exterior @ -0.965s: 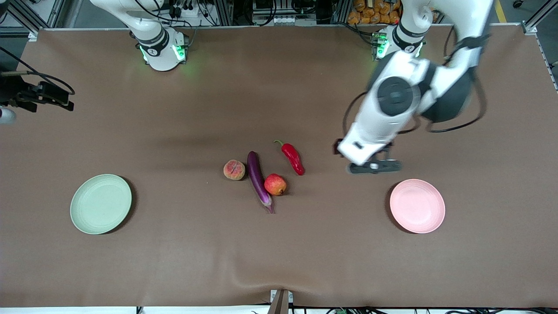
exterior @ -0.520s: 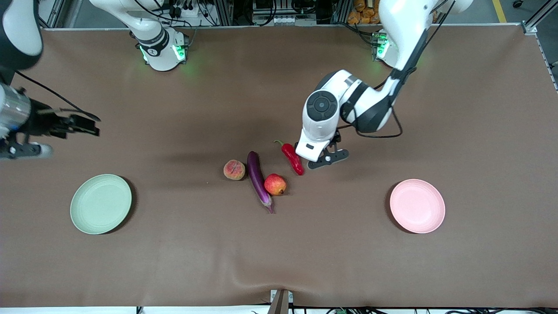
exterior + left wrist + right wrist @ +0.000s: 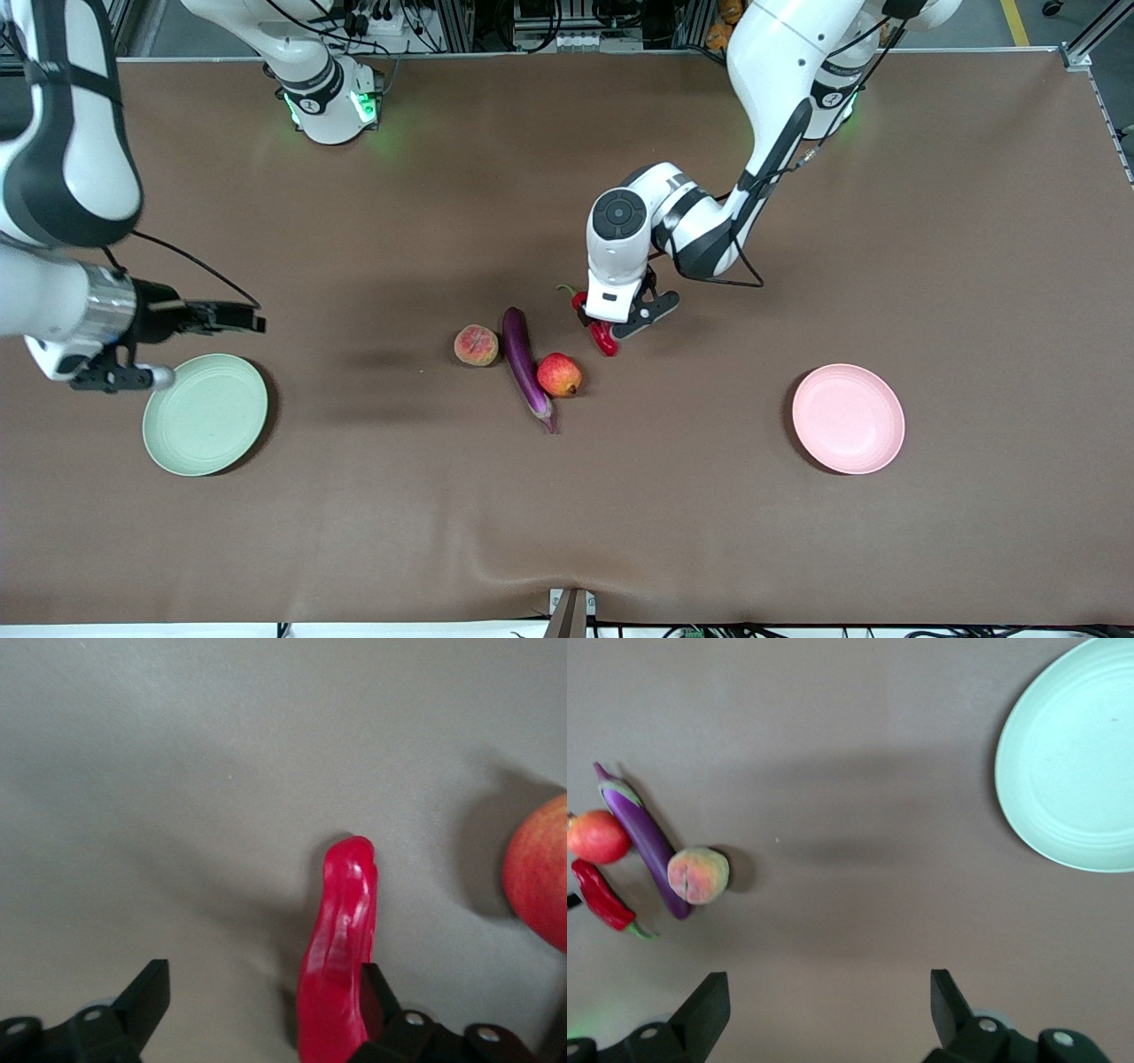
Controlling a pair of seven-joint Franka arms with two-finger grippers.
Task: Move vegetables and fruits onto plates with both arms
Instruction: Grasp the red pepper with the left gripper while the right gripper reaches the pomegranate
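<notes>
- Left gripper (image 3: 620,323) is low over the wrinkled red chili pepper (image 3: 602,335); jaws are apart, one finger (image 3: 376,997) is above the pepper, nothing is lifted.
- Right gripper (image 3: 252,321) is spread wide, empty, above the table at 1 o'clock of the pale green round plate (image 3: 205,414).
- Glossy purple eggplant (image 3: 524,366) lies between the flattish peach (image 3: 476,345) and the round red-yellow fruit (image 3: 559,375).
- Pale pink round plate (image 3: 848,418) sits toward the left arm's end.

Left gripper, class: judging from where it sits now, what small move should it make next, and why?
Probably move down to the chili pepper before closing. The left gripper is still above the table with its fingers open; one finger is above the pepper, which lies between them. The pepper rests on the table, not yet gripped, and the pink plate has nothing on it.
</notes>
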